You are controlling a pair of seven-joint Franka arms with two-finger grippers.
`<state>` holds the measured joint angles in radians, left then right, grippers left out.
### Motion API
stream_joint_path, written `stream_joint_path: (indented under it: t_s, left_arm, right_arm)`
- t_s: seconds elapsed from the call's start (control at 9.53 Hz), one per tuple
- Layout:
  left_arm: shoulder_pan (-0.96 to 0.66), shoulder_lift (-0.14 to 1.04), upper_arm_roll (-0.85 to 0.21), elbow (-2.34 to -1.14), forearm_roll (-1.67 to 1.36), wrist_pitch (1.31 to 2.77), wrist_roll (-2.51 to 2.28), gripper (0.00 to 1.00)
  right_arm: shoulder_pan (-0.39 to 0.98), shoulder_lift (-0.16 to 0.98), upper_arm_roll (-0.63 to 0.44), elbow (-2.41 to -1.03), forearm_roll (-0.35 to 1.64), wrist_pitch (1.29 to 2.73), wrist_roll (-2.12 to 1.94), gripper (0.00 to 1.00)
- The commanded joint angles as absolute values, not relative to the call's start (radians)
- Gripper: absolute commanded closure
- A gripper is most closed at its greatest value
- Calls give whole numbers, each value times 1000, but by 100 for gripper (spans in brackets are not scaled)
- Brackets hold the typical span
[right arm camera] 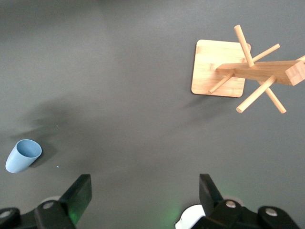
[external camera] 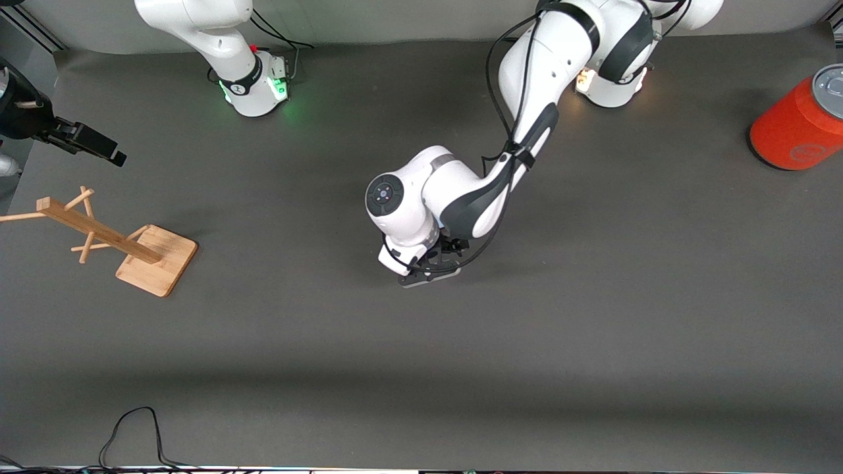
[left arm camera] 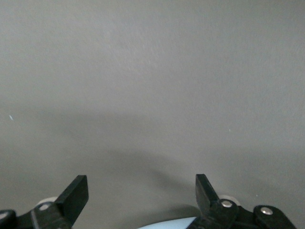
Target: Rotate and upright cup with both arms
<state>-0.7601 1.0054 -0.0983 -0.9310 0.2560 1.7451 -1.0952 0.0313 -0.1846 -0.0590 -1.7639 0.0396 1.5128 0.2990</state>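
Observation:
The pale-blue cup point(right arm camera: 23, 156) shows in the right wrist view on the dark mat, its open mouth in sight and its body slanted. In the front view the left arm hides it. My left gripper point(external camera: 428, 275) is low over the middle of the table. In the left wrist view it point(left arm camera: 141, 191) is open, its fingers wide apart, with a pale-blue sliver of the cup point(left arm camera: 171, 224) at the frame edge between them. My right gripper point(external camera: 99, 148) waits high over the right arm's end of the table, open and empty point(right arm camera: 143, 191).
A wooden mug tree point(external camera: 125, 243) stands at the right arm's end; it also shows in the right wrist view point(right arm camera: 238, 67). A large red-orange can point(external camera: 800, 122) lies at the left arm's end. A black cable point(external camera: 132, 434) loops at the table's near edge.

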Motion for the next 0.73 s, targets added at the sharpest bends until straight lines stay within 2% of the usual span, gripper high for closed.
stream_joint_path:
  t_s: [0.0, 0.63]
  left_arm:
    - [-801, 1042, -95, -881, 261, 1723, -1138, 0]
    - [-819, 1061, -167, -887, 262, 1695, -1186, 1]
  right_arm:
    - [37, -201, -66, -1769, 54, 1508, 275, 0]
    - [38, -225, -66, -1770, 54, 1473, 275, 0]
